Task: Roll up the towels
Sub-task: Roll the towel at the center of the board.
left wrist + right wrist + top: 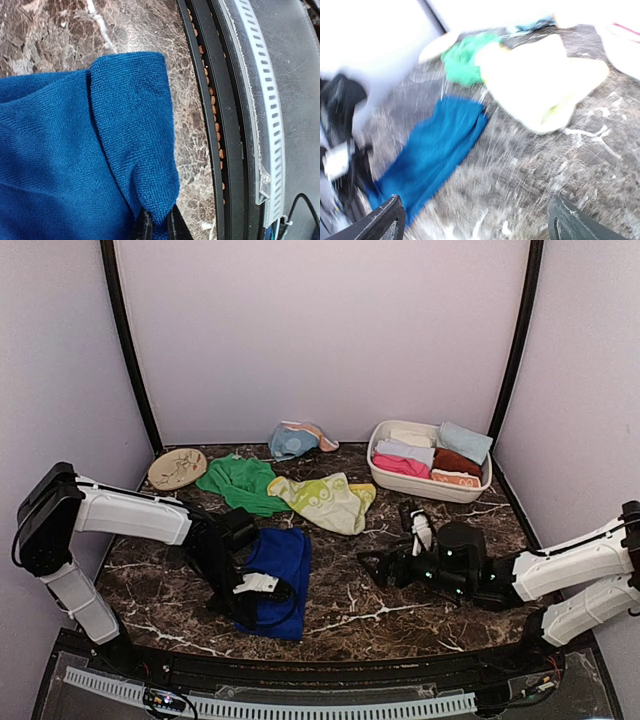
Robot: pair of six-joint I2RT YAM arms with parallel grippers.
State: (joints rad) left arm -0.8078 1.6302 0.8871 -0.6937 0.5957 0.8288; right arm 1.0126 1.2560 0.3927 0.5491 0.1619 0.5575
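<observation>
Royal blue towel (283, 565) pinched in our left gripper (159, 227); right gripper (476, 219) wide, empty; we fear one-sided pull skews the roll

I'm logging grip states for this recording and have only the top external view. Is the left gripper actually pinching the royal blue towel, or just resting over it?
Observer: Pinching. The left wrist view shows the left gripper shut on the edge of the royal blue towel, with cloth bunched between its jaws.
Operator: Does the towel lie flat there?
Observer: No. A fold line runs from the pinch up across the cloth, and the strip beside it looks raised.
Operator: And the other arm?
Observer: The right wrist view is blurred, but it shows the right gripper wide open with nothing between its jaws.
</observation>
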